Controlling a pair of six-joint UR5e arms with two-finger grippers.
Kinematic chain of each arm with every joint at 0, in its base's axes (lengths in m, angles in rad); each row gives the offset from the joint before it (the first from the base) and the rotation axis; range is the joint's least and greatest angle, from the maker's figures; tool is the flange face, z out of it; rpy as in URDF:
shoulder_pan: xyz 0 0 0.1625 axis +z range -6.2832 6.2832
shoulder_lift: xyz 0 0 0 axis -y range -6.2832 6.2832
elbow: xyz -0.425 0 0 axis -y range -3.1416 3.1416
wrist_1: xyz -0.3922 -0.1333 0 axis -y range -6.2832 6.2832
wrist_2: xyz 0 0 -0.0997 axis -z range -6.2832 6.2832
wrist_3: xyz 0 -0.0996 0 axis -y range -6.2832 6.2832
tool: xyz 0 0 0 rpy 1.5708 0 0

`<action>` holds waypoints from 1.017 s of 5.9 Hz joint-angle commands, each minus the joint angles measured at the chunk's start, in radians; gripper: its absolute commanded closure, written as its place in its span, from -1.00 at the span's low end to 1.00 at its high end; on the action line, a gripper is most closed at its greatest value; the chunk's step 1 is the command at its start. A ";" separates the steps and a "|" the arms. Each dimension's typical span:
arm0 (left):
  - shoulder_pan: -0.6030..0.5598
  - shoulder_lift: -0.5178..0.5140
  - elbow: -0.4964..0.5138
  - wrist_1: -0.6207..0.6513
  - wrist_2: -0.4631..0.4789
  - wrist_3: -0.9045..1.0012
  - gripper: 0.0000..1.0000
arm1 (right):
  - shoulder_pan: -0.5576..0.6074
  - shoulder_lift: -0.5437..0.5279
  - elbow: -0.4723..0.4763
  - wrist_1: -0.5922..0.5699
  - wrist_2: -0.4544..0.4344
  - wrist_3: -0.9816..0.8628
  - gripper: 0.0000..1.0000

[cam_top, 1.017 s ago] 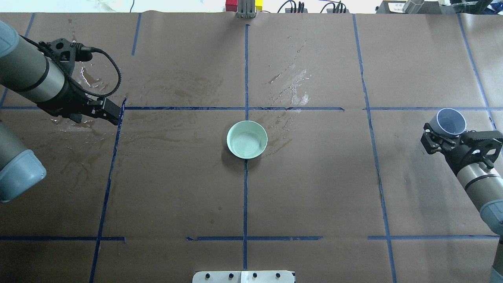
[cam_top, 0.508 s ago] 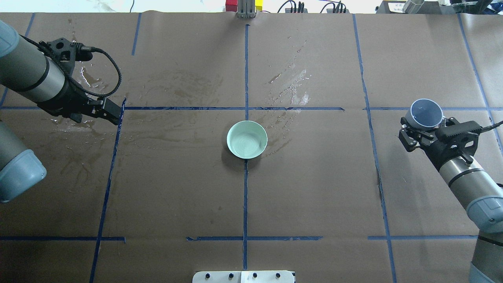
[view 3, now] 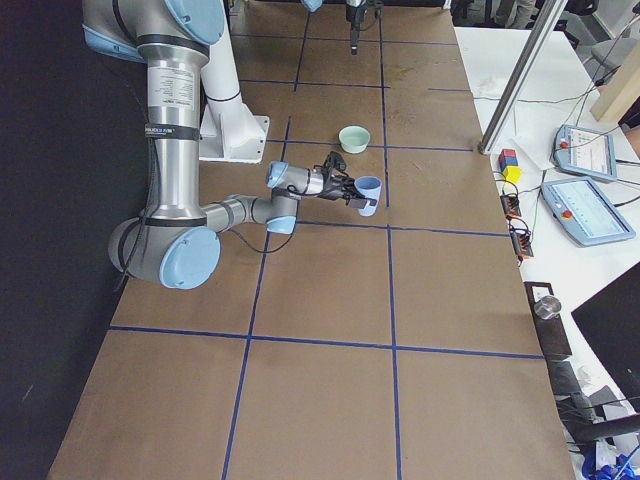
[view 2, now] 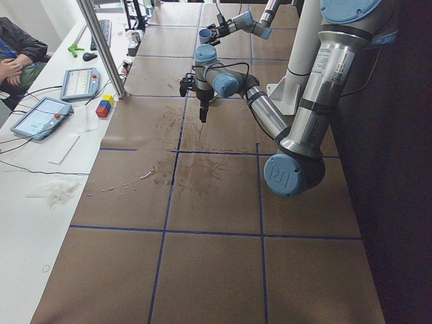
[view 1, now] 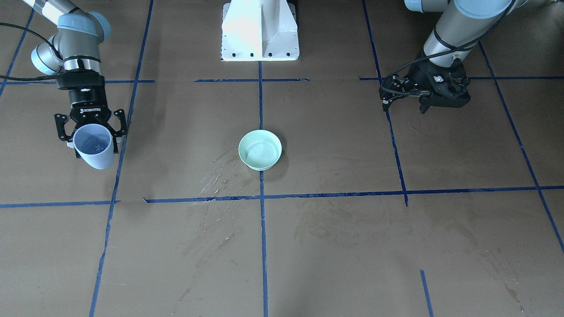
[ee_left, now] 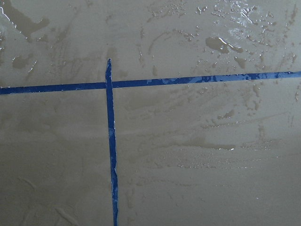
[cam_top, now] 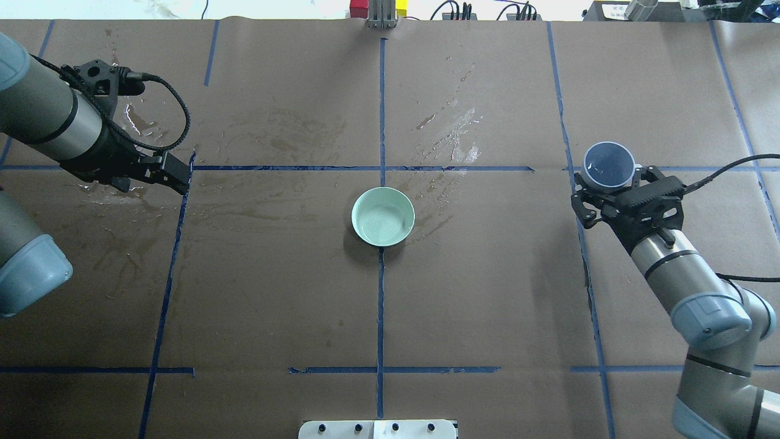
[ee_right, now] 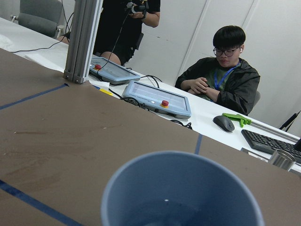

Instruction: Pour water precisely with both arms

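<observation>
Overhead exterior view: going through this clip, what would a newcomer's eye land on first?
The pale blue cup stands out, gripped by the right gripper at the table's right side, with water glinting inside it. A mint-green bowl sits at the centre on the blue tape line. Wet streaks shine on the brown paper beyond it.

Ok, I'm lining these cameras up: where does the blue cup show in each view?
Front-facing: blue cup at the left, mid-height.
Overhead: cup at the right, above mid-height.
Exterior left: cup, small, top centre.
Exterior right: cup near centre, above mid-height.
Left wrist: not in it.
Right wrist: cup fills bottom centre.
Shared landmark: the green bowl at the table's middle.
</observation>
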 commanded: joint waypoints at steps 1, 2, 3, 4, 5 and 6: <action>0.017 -0.002 0.005 -0.023 0.001 -0.024 -1.00 | -0.029 0.189 0.011 -0.263 -0.007 -0.022 1.00; 0.017 -0.008 0.007 -0.023 0.001 -0.024 -1.00 | -0.068 0.296 0.008 -0.436 -0.067 -0.022 1.00; 0.017 -0.010 0.009 -0.023 0.000 -0.024 -1.00 | -0.125 0.381 0.002 -0.589 -0.143 -0.021 1.00; 0.017 -0.016 0.009 -0.023 0.000 -0.024 -1.00 | -0.165 0.461 0.001 -0.740 -0.189 -0.015 1.00; 0.017 -0.016 0.009 -0.023 -0.002 -0.024 -1.00 | -0.191 0.506 -0.002 -0.864 -0.213 -0.015 1.00; 0.017 -0.016 0.007 -0.023 -0.004 -0.026 -1.00 | -0.211 0.517 -0.010 -0.926 -0.246 -0.021 1.00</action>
